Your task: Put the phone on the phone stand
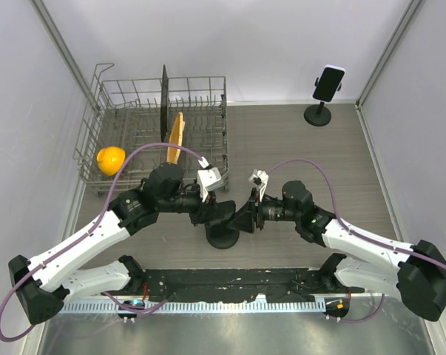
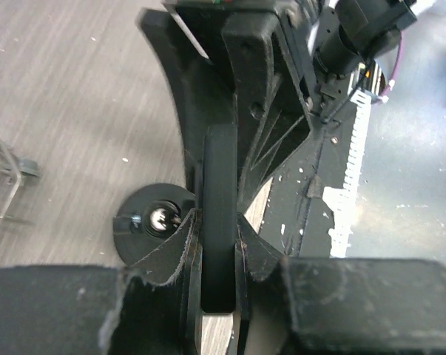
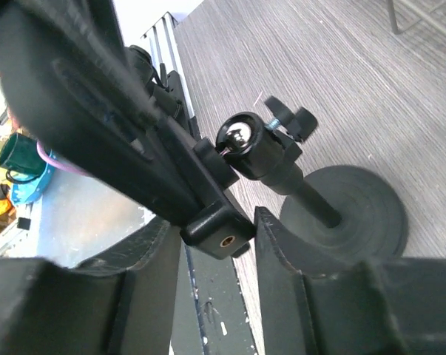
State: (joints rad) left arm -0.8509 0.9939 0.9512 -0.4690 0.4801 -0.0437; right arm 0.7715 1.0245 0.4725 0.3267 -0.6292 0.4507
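The thin black slab phone (image 2: 220, 222) is sitting edge-on over mid-bench, off the surface. The left fingers (image 2: 167, 255) are standing narrow and pinching it on both faces. The phone is hanging just beside the black round-based phone stand (image 3: 348, 214), whose shiny ball joint (image 3: 248, 140) is showing close to the phone's edge in the left wrist view. The right fingers (image 3: 282, 244) are also standing narrow, gripping the stand's black clamp foot (image 3: 217, 235) from both sides. Whether the phone is seated in the clamp cannot be told.

The grey wood-grain bench (image 1: 296, 148) is also carrying a wire dish rack (image 1: 97, 126) at far left. The rack is holding an orange round object (image 1: 110, 159) and an upright yellow board (image 1: 177, 137). At far right, a second dark phone (image 1: 330, 81) is sitting on a second black stand (image 1: 318, 115).
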